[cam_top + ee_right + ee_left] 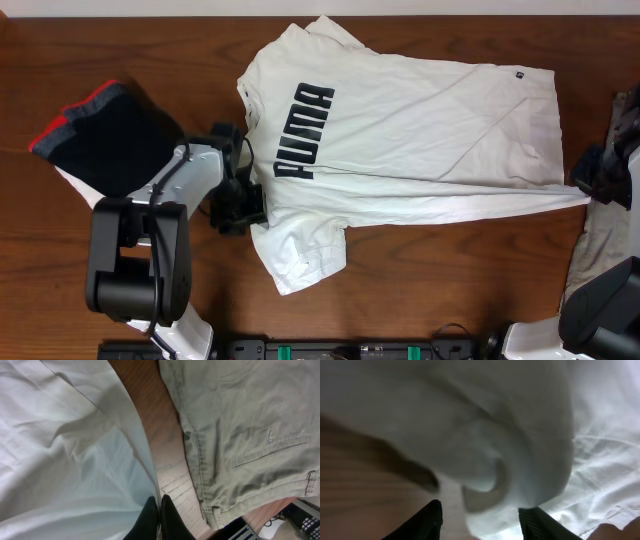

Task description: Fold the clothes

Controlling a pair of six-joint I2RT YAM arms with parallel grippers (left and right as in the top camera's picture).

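left tool (248, 205) at T-shirt (420, 120), right tool (160, 506) pinching it

Left arm (178, 182): bulky black joint low on the near side, with a white link angling forward and inward to the wrist. Left gripper (238, 205) sits low and points inward. In the wrist view its two dark fingers (431, 519) stand apart, jaws partly spread, nothing clamped between them.

Right arm (603, 305): black link at the near right corner, the upper part running off the edge of view. Right gripper (592, 182) is raised and faces inward. Its fingers (149, 516) are pressed together, pinching the hem corner of the T-shirt (420, 110).
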